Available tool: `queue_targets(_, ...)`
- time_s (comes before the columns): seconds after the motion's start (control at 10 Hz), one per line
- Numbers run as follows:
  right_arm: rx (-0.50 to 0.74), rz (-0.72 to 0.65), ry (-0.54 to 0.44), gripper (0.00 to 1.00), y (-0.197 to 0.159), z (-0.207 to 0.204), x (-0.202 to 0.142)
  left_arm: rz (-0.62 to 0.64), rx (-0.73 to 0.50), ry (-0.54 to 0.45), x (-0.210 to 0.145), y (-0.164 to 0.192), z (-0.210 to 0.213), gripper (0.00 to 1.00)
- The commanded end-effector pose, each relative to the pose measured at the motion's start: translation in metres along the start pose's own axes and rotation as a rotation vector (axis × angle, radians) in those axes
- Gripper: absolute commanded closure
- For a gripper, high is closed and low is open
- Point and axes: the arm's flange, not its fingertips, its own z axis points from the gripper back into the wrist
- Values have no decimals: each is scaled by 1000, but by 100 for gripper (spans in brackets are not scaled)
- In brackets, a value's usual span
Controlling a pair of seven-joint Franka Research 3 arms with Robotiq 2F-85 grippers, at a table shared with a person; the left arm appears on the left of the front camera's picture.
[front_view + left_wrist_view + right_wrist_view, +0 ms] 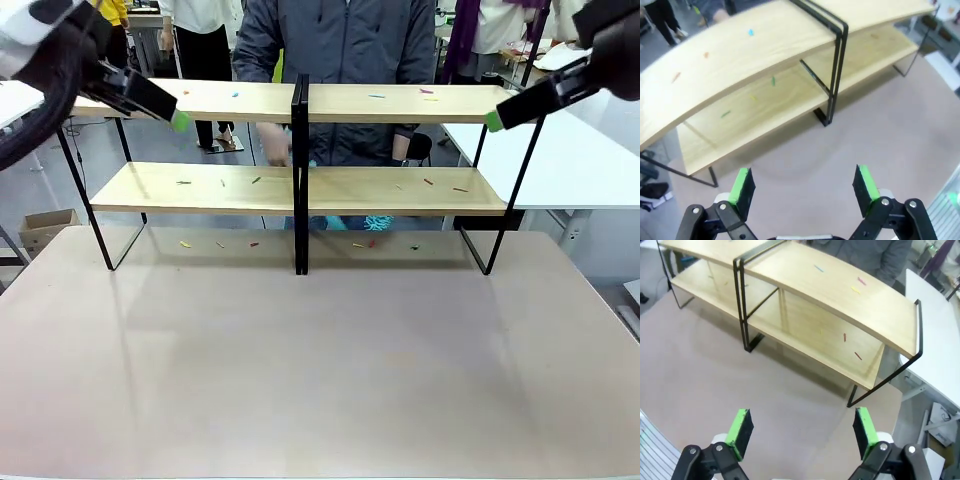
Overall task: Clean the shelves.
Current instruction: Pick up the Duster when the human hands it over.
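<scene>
Looking across a pale table (320, 360), I face the shelves (400, 190), which stand on its far half. They are one rack with two side-by-side sections, two tiers and four light wooden boards on a thin black frame.

My left gripper (805, 186) hangs in the air with its two green-padded fingers spread wide and nothing between them. From the front, its tip appears near the front edge of the upper left board. My right gripper (802, 427) is likewise spread and empty, its tip near the right end of the upper right board.

Small coloured scraps (256, 180) lie scattered about. I count three on the upper left board, three on the lower left board, three on the upper right board and at least two red ones on the lower right board. About six more lie on the table beneath the rack.

One person (340, 40) in a grey jacket stands just behind the shelves, at the middle. One hand (272, 142), blurred, shows between the two tiers of the left section.
</scene>
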Motion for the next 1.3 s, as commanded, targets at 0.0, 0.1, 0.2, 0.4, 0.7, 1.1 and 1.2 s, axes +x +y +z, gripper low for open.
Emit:
queue_targets(0.0,12,-56,-32,0,7,3,7,64,34,-100,-12,-2,9,0)
queue_targets(0.1,7,-67,-36,0,7,3,7,56,32,-159,-16,-4,18,0)
queue_targets(0.2,6,-90,-31,0,6,3,7,55,72,-180,-23,-4,28,0)
queue_targets(0.4,32,-174,-45,0,12,15,7,27,78,-184,-33,-5,35,0)
queue_targets(0.7,11,-245,-65,0,23,36,3,3,80,-177,-37,-3,33,0)
queue_targets(1.1,20,-240,-66,0,26,34,5,-2,76,-166,-41,1,30,0)
queue_targets(1.2,19,-240,-73,0,25,35,5,-7,76,-162,-41,1,29,0)
